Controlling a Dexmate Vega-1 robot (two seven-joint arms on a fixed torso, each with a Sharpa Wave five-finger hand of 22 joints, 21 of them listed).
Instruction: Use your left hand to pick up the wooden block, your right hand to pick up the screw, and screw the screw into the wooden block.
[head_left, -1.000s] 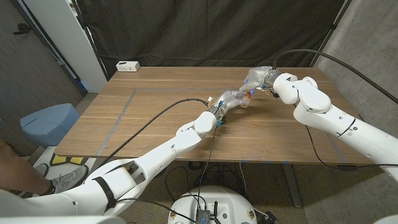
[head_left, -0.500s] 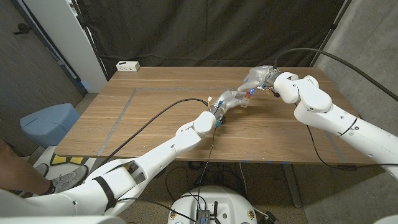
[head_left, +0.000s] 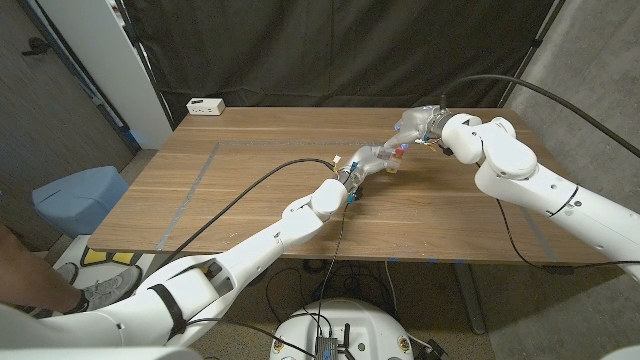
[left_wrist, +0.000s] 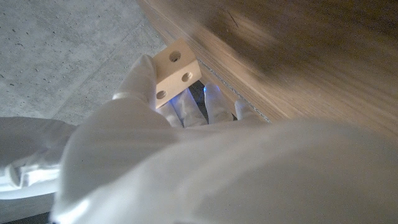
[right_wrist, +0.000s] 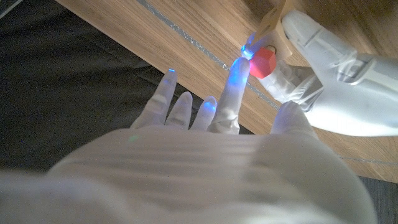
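Touching the red-headed screw (right_wrist: 263, 62) with a fingertip (right_wrist: 238, 70) lit blue, thumb clear of it, my right hand (right_wrist: 214, 118) keeps its other fingers fanned apart, the screw's tip at the wooden block (left_wrist: 176, 71). My left hand (left_wrist: 149, 124) holds that block up off the table (head_left: 250, 170), fingers closed around its lower part, three holes showing on the faces I can see. In the head view both hands meet above the far middle of the table, right hand (head_left: 415, 128) just beyond left (head_left: 372, 160). I cannot tell whether the thread has caught. My judgement: hold the block rigid, keep the screw square to the hole, and twist in small turns with light pressure so it doesn't slip.
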